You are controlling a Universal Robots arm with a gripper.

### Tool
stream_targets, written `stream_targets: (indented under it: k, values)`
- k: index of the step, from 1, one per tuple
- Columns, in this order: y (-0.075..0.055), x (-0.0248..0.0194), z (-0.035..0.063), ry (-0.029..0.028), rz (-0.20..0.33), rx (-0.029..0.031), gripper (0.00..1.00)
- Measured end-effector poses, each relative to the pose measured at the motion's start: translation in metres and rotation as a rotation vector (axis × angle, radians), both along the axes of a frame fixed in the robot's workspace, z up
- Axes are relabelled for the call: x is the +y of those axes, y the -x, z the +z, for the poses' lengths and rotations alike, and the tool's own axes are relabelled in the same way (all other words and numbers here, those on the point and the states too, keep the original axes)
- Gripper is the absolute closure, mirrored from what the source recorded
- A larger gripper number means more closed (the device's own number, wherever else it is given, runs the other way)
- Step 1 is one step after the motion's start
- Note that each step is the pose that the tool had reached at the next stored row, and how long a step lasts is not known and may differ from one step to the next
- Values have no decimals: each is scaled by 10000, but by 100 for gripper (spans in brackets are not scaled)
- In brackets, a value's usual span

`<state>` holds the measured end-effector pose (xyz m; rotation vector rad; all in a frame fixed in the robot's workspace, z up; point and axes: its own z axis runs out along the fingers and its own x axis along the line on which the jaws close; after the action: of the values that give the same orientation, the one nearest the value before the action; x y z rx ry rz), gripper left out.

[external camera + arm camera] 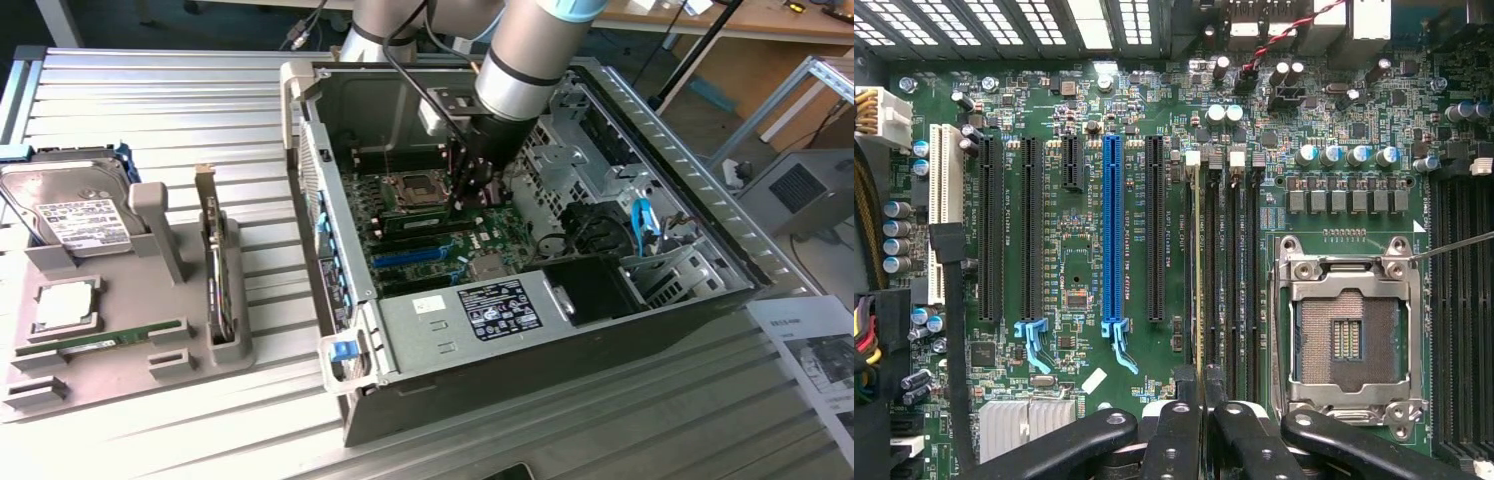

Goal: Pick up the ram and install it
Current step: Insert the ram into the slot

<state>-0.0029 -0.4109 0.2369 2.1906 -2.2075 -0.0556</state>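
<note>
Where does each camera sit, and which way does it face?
Exterior view: high above the table, looking down into the open computer case; the arm shows reaching in.
Wrist view: on the wrist, facing the motherboard; the end effector shows, shut on the ram.
Both share the empty processor socket.

Open computer case (430, 322) on the slatted table (174, 110), green motherboard (1079, 200) inside, empty processor socket (1349, 340), blue expansion slot (1112, 230), hard drive (74, 212) and upright expansion card (214, 265) on the grey tray (134, 372)
</note>
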Motion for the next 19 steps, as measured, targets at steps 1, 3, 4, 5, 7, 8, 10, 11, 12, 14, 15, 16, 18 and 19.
stream_targets:
  k: [1, 3, 4, 5, 7, 8, 10, 11, 12, 14, 15, 16, 18, 19]
  values:
    - [0, 0, 0, -1, 0, -1, 88]
    - [0, 1, 3, -5, 0, -2, 88]
    - [0, 1, 8, -4, 0, -2, 88]
    - [0, 0, 16, -1, 0, 0, 88]
    - [0, 0, 26, -3, 0, 0, 88]
    - [0, 1, 26, -5, 0, -1, 88]
    - [0, 0, 27, -3, 0, -1, 88]
    - [3, 0, 27, -1, 0, -1, 88]
    - [10, 0, 27, -2, 0, -1, 88]
    - [10, 0, 26, -1, 0, -2, 88]
    - [10, 0, 22, -2, 0, -4, 88]
    - [10, 0, 19, -2, 0, -6, 88]
    - [10, 0, 13, 0, 0, -8, 88]
    - [10, 0, 12, 1, 0, -8, 88]
